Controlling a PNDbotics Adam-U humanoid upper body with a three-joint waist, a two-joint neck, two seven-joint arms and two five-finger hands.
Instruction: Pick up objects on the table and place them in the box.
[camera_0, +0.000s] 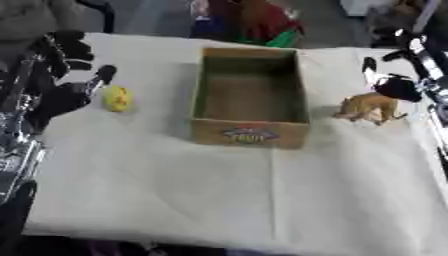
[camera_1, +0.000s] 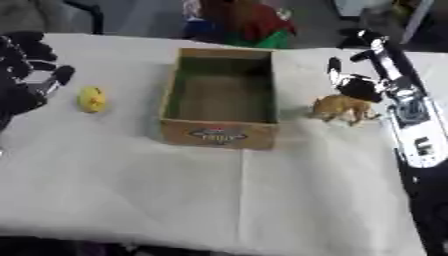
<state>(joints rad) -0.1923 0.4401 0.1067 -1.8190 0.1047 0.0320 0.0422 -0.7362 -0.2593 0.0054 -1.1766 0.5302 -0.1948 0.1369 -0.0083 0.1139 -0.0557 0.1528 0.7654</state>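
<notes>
- Left hand spread, released, holding nothing; yellow object just beside its fingertips.
- Right hand hovers near the brown toy animal; not holding it.
- Cardboard box sits between both hands on the desk.

Open cardboard box sits mid-table, nothing inside.
Small yellow object lies well to its left; brown toy animal stands just off its right.
</notes>
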